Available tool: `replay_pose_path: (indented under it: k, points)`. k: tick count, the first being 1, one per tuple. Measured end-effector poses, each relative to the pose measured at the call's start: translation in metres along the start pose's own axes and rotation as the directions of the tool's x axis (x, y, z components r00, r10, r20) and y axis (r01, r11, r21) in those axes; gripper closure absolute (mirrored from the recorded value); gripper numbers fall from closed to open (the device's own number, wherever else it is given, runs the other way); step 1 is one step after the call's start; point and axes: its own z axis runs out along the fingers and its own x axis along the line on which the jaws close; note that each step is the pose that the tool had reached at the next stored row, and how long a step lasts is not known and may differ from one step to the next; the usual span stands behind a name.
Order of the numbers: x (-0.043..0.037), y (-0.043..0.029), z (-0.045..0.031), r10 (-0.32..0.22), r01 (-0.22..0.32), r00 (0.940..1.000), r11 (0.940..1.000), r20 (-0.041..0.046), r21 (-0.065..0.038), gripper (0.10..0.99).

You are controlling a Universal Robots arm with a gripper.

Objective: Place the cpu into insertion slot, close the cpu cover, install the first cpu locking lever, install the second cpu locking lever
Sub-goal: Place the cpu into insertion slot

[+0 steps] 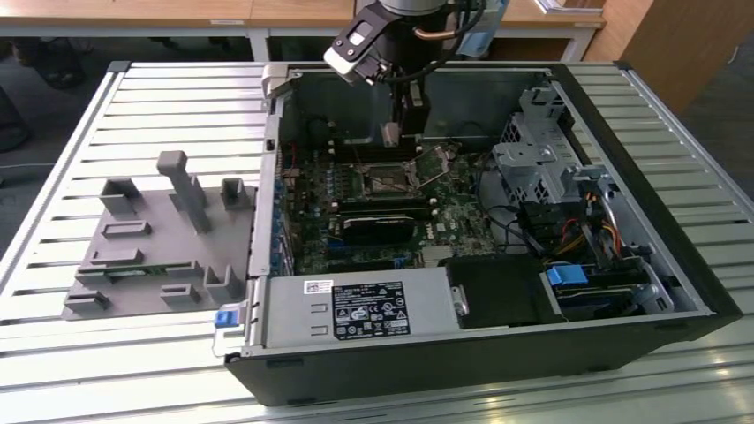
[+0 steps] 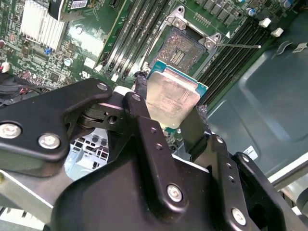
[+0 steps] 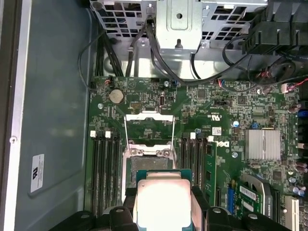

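Cpu is sitting pinched by two opposite edges between the gripper fingers, metal top facing the second wrist view's camera. It's hanging above the insertion slot, not seated. In the first wrist view the chip is overlapping the slot's near edge, and the cpu cover is standing flipped open with the pin field exposed. In the exterior view the arm is reaching down from above into the open computer case, with the gripper pointing down at the green motherboard, over the slot.
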Motion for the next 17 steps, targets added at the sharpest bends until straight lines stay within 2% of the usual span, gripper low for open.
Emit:
replay_pose_path:
  k: [12, 17]
  points:
    - [0.0037, -0.0007, 0.0112, 0.015, -0.015, 0.9999, 0.9999, 0.0008, 0.000, 0.557]
    - [0.0038, -0.0018, 0.0181, 0.015, -0.015, 0.9999, 0.9999, 0.0010, 0.000, 0.557]
